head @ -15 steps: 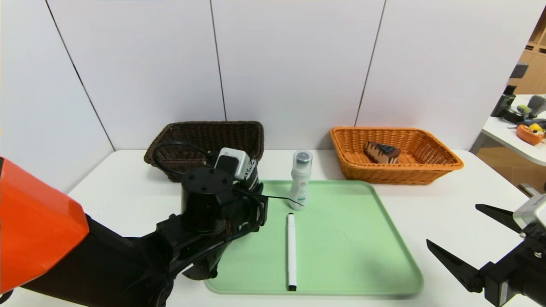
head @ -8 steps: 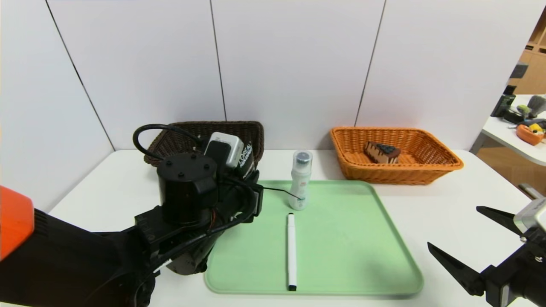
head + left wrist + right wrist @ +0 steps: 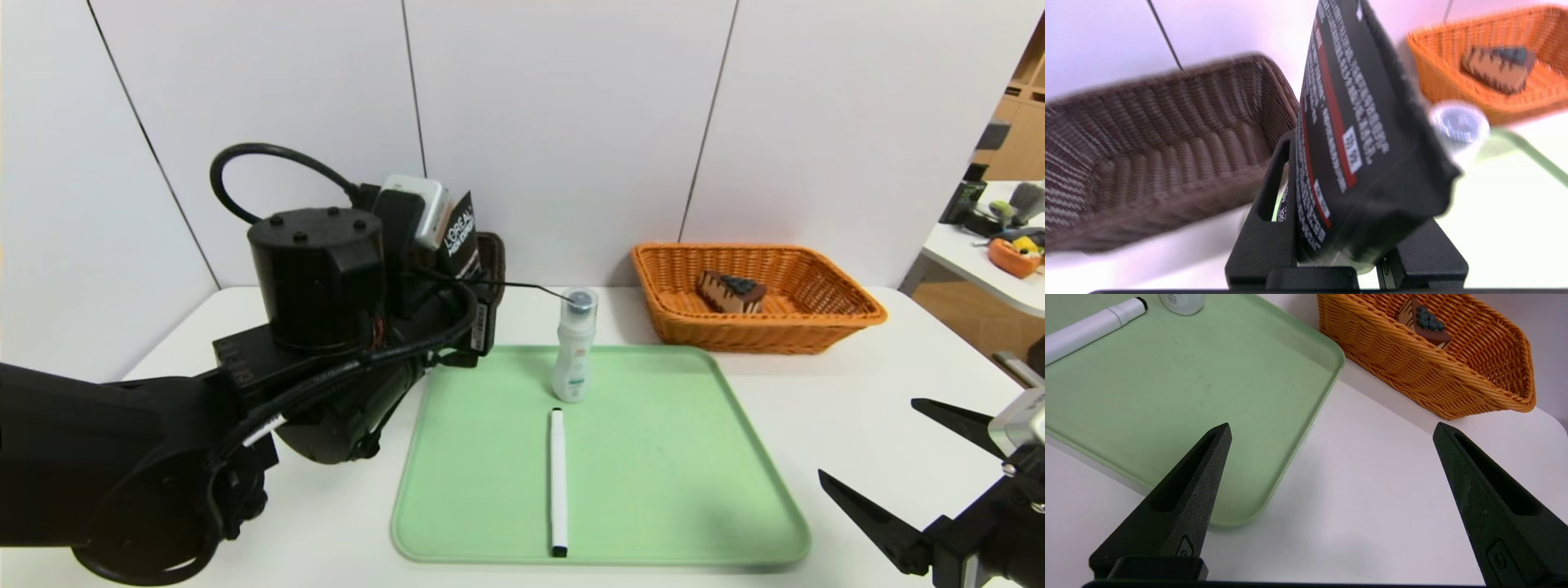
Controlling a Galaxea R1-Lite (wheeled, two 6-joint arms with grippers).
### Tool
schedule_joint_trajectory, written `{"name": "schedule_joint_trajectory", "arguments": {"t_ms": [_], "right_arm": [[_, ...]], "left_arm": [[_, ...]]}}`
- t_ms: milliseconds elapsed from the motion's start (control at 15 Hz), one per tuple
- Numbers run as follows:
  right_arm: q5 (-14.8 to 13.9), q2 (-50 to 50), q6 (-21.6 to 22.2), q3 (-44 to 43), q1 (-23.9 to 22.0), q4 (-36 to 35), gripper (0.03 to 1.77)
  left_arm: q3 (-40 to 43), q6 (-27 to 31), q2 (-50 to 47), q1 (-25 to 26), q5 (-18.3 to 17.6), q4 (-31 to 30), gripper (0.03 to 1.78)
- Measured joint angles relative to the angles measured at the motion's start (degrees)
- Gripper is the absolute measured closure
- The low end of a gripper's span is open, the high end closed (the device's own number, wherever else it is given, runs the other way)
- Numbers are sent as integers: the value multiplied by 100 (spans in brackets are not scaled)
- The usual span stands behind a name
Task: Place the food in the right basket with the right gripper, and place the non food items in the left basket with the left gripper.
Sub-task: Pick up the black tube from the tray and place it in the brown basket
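My left gripper (image 3: 1347, 171) is shut on a black tube with white lettering (image 3: 1355, 122), held up in the air in front of the dark brown left basket (image 3: 1167, 134). In the head view the tube (image 3: 461, 233) sticks up beside the wrist, which hides most of that basket (image 3: 492, 265). A white bottle (image 3: 575, 347) stands and a white marker (image 3: 558, 482) lies on the green tray (image 3: 694, 457). The orange right basket (image 3: 824, 331) holds a chocolate cake slice (image 3: 731, 292). My right gripper (image 3: 867, 438) hangs open and empty at the table's front right, beside the tray's corner (image 3: 1274, 490).
White wall panels stand right behind both baskets. A side table (image 3: 980, 269) with clutter is at the far right. The left arm's black bulk covers the table's front left. Bare white tabletop (image 3: 1380, 498) lies under the right gripper.
The left arm has lifted the black tube well up and back toward the brown basket. The right gripper has hardly moved.
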Motion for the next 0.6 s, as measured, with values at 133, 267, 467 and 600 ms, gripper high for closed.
{"name": "schedule_joint_trajectory", "arguments": {"t_ms": [133,267,467,600], "right_arm": [[0,-38,2,30,0,9,10],[-2,-61,2,61,7,11,10],[-2,-77,0,79,50,11,10],[0,-79,-1,88,85,9,10]], "left_arm": [[-336,80,-33,212,-134,219,130],[-686,102,-22,452,-297,523,130],[-1287,157,132,857,-516,851,130],[-1690,173,306,1086,-617,1014,131]]}}
